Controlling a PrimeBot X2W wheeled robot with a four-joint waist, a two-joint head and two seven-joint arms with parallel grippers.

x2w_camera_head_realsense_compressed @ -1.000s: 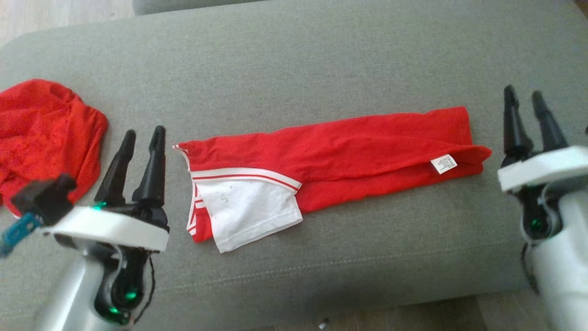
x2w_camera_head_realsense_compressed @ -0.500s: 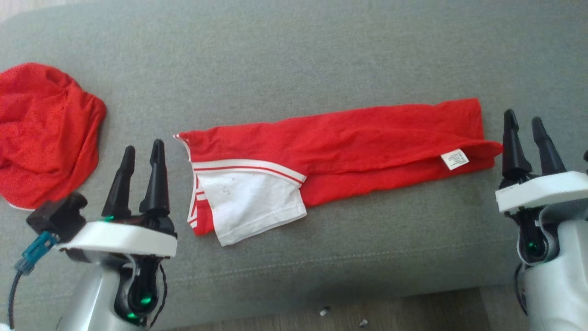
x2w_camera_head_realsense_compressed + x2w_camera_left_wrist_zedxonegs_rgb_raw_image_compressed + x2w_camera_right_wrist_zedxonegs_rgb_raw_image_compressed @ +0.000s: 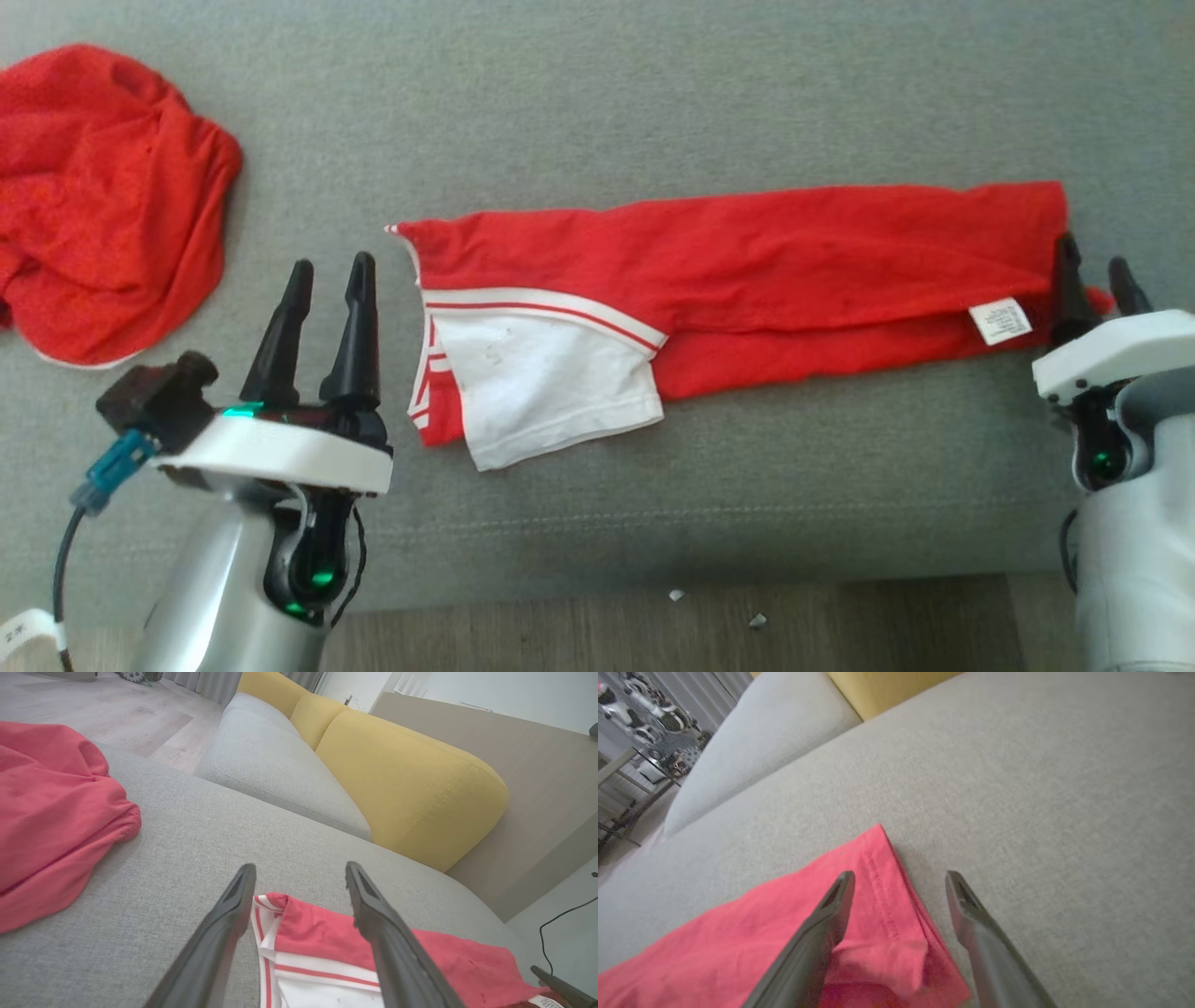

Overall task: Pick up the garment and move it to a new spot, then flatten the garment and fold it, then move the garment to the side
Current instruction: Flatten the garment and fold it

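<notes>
Lying across the near half of the grey sofa cushion (image 3: pixel 653 112), the garment (image 3: pixel 747 252) is flattened and folded lengthwise into a long red strip, its white sleeve (image 3: pixel 551 392) turned toward the near left. By my reading the move and the first fold are done; the end-to-end folding and the shift aside remain. The left gripper (image 3: pixel 331 263) points nearly level just beside the striped left end, fingers spread wide and holding nothing. The right gripper (image 3: pixel 1094 254), a little farther off, straddles the right hem corner near the label (image 3: pixel 999 321), equally wide and empty. Far left lies a crumpled red cloth (image 3: pixel 103 196).
</notes>
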